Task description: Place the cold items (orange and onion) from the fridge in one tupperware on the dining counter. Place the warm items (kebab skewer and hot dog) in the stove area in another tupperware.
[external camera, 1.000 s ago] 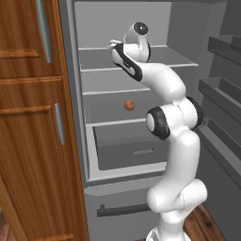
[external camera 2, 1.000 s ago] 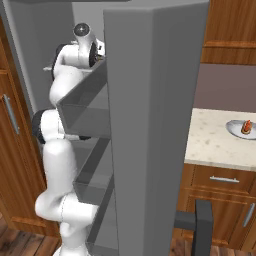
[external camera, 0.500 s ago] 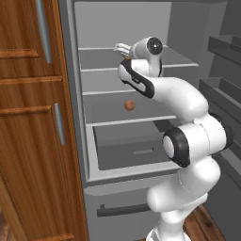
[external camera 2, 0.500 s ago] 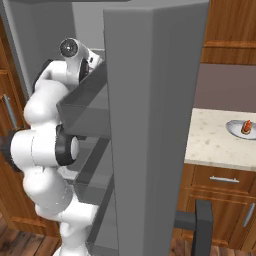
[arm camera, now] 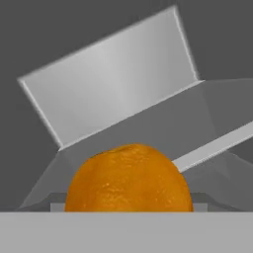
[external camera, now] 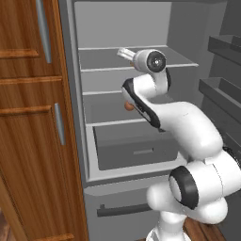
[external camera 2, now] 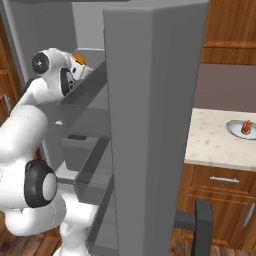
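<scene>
The round orange fruit with dimpled peel [arm camera: 128, 179] is held in the gripper. Judged light, firm and rollable, with a slightly slick skin — best gripped across its widest girth. In the hand view it sits dead ahead and very close, low in the picture. The gripper's jaws are closed on the fruit. The white arm [external camera: 155, 101] reaches into the open fridge.

Glossy white rounded arm segments [external camera: 188, 127], dark circular joint caps, black seams
</scene>
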